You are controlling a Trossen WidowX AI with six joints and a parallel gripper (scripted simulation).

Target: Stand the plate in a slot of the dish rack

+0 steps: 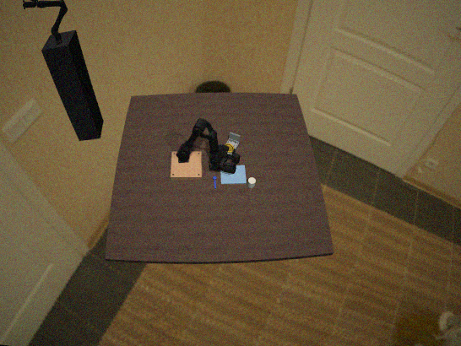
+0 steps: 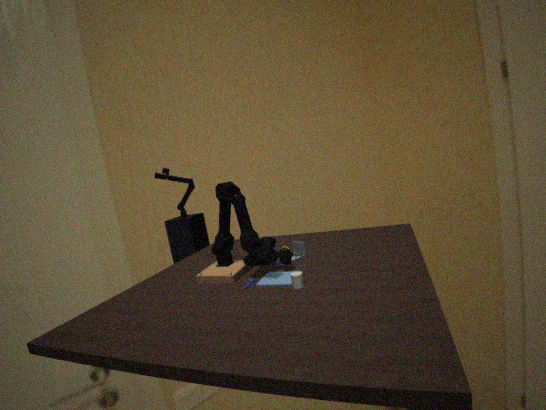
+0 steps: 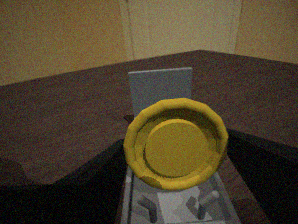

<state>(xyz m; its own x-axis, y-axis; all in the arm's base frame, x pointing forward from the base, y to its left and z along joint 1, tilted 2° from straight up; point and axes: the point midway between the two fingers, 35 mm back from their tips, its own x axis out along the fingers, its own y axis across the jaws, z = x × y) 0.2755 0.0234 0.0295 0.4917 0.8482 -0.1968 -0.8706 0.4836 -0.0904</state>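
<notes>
The yellow plate stands roughly on edge, its round face towards the wrist camera. My gripper is shut on it, with one dark finger at its left edge and one at its right edge. The grey dish rack has a tall flat panel at its far end, behind the plate. In the wrist view, the rack's near part with its short rails shows below the plate. The plate's lower edge is over the rack. Whether it sits in a slot or hovers above the rails I cannot tell.
A light blue mat lies close to the arm's front side. A white cup stands at its right edge, and a small blue utensil lies at its left. The arm stands on a wooden board.
</notes>
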